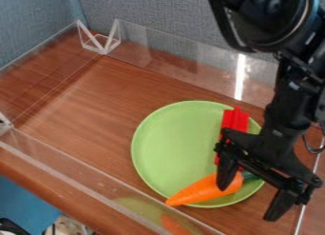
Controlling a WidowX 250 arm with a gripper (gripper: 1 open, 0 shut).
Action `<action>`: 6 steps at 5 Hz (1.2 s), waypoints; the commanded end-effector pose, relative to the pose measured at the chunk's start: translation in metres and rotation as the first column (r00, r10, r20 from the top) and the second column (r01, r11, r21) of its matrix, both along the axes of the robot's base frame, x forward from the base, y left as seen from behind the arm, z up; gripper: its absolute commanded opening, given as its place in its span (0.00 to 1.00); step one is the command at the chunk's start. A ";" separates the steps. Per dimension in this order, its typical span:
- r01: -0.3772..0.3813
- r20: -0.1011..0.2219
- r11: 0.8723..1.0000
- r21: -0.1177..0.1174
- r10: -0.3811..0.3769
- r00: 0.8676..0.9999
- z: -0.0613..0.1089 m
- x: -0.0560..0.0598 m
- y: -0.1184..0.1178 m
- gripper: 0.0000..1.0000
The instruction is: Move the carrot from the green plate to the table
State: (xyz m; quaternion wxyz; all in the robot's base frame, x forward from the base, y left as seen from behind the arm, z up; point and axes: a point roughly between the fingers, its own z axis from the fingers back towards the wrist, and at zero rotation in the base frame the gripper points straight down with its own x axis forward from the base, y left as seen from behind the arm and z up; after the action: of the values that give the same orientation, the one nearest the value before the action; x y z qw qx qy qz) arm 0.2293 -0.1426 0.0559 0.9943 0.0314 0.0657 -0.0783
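Just carrot [200, 191] at green plate [165, 144] rim

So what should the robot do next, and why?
Probably go a little lower and close around the carrot. The gripper hangs right above it with its jaws open, and nothing is held yet. The carrot lies at the near edge of the green plate, beside the red block, so it must be grabbed before going to the table.
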 end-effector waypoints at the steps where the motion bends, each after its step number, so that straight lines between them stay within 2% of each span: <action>1: 0.054 0.070 0.998 -0.034 -0.051 0.996 0.020 0.002 0.000 1.00; 3: 0.118 0.096 0.992 -0.041 -0.114 0.989 0.027 0.009 0.021 1.00; 5: 0.181 0.108 0.982 -0.049 -0.175 0.979 0.036 0.008 0.028 1.00; 6: 0.235 0.112 0.971 -0.050 -0.228 0.967 0.023 0.007 0.012 1.00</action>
State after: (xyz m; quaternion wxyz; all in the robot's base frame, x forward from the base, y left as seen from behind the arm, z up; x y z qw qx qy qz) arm 0.2339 -0.1286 0.0709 0.9810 0.0161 0.0229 -0.1919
